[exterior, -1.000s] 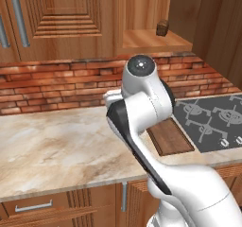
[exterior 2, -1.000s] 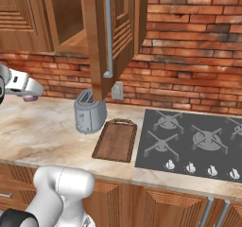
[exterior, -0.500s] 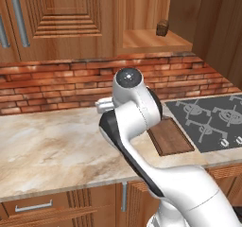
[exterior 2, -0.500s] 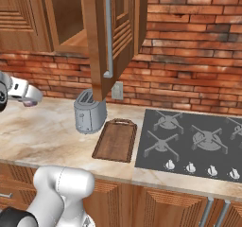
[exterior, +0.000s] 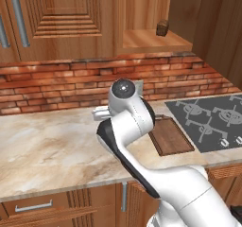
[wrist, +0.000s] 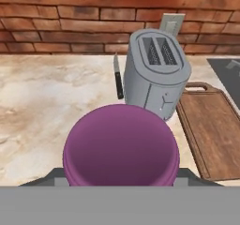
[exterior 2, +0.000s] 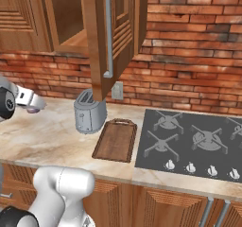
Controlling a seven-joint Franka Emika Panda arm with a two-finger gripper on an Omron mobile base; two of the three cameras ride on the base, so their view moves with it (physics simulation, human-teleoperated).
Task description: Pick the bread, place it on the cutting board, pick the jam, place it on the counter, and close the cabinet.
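The jam point(wrist: 121, 149), a purple jar, sits between my gripper's point(wrist: 121, 175) fingers, seen from above with the counter point(wrist: 42, 102) below it. In the right base view the gripper point(exterior 2: 31, 105) is shut on the jam point(exterior 2: 33, 110) above the counter's point(exterior 2: 42, 136) left part, left of the toaster. The bread point(exterior: 162, 27) stands on the open cabinet's shelf point(exterior: 151, 40). The cutting board point(exterior 2: 116, 140) lies bare beside the stovetop; the cutting board point(exterior: 171, 136) shows right of the arm. The cabinet door point(exterior 2: 108, 37) stands open.
A grey toaster point(exterior 2: 90, 116) stands left of the board, under the open door. A knife point(wrist: 118, 81) lies beside the toaster point(wrist: 157, 71). The dark stovetop point(exterior 2: 189, 143) takes the counter's right side. A brick wall point(exterior 2: 179, 70) backs the counter.
The arm has swung left and downward, carrying the jam lower toward the counter. The bread and the cabinet door have not moved.
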